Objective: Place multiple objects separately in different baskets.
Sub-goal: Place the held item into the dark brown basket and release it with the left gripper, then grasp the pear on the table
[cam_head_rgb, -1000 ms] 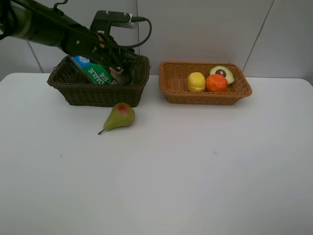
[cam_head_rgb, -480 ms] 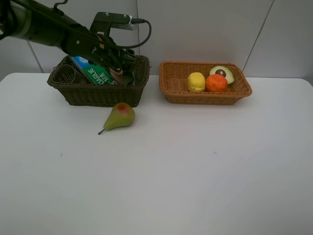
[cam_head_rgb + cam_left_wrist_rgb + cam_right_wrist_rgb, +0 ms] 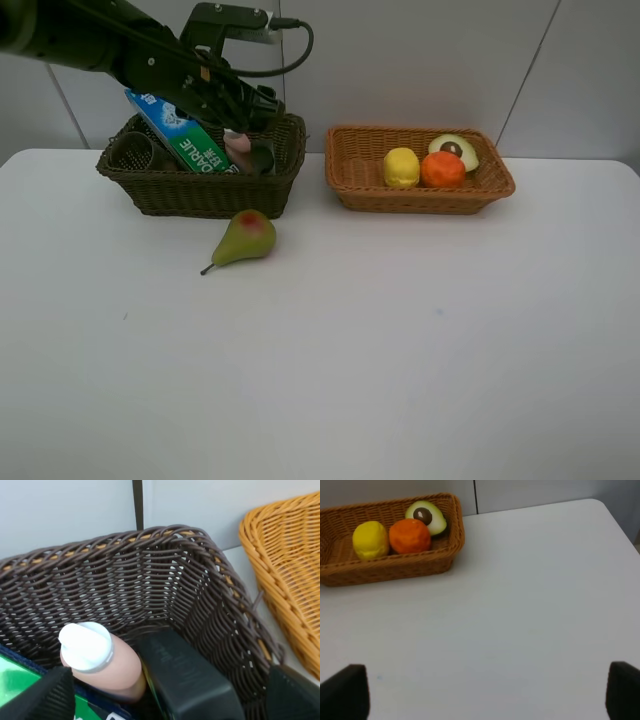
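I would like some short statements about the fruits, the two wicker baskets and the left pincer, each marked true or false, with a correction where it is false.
1. The green-yellow pear with a red blush lies on the white table, outside both baskets. True.
2. The light orange-tan wicker basket holds four fruits. False: three, namely the yellow lemon, the round orange and the avocado half.
3. The blue-green toothpaste box leans in the dark olive-brown wicker basket. True.
4. The small pink bottle with a white cap stands on the table. False: it is inside the dark basket.
5. The left pincer grips the pear. False: it is open, above the dark basket.
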Controlling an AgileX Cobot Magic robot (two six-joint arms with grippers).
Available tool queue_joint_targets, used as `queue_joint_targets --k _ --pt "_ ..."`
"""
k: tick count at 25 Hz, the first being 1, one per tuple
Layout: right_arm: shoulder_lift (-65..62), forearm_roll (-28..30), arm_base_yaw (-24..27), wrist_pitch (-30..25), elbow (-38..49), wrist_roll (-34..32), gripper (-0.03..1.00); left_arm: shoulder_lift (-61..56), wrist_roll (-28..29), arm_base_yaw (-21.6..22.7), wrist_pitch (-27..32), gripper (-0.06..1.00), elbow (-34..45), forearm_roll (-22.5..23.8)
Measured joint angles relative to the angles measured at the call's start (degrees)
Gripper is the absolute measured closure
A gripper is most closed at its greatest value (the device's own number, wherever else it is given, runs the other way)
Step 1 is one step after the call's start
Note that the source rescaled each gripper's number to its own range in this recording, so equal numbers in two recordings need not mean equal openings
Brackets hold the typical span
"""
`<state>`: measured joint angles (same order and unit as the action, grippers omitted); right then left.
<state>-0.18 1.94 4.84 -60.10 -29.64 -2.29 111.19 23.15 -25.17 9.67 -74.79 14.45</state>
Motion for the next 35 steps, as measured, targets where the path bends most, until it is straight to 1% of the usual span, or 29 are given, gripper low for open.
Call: queue_joint_targets --k 7,14,16,19,21,23,28,32,35 --pt "0.00 0.00 0.00 0.00 0.00 0.00 -0.03 -4.60 -1.99 -2.62 7.90 -0.06 0.00 0.05" --pt "0.00 0.00 0.00 0.00 0.00 0.00 -0.03 -8.70 -5.27 -5.60 18.34 -0.06 0.00 -0.52" --pt "0.00 0.00 0.00 0.00 0.00 0.00 -0.03 -9.32 -6.77 -5.67 21.51 -0.06 0.00 -2.08" --pt "0.00 0.00 0.00 0.00 0.00 0.00 -0.03 -9.58 -10.88 -5.67 26.10 -0.06 0.00 -6.66" --pt "0.00 0.00 0.00 0.00 0.00 0.00 -0.03 -9.58 -13.40 -5.67 29.02 -0.06 0.00 -8.72" --pt "0.00 0.00 0.00 0.00 0.00 0.00 -0.03 -9.58 -14.74 -5.67 30.68 -0.06 0.00 -9.99" --pt "0.00 0.00 0.00 0.00 0.00 0.00 -0.03 -9.28 -15.17 -5.67 33.03 -0.06 0.00 -10.97" --pt "0.00 0.00 0.00 0.00 0.00 0.00 -0.03 -6.33 -15.62 -5.67 33.94 -0.06 0.00 -11.56" --pt "0.00 0.00 0.00 0.00 0.00 0.00 -0.03 -3.74 -17.03 -5.67 33.44 -0.06 0.00 -13.07"
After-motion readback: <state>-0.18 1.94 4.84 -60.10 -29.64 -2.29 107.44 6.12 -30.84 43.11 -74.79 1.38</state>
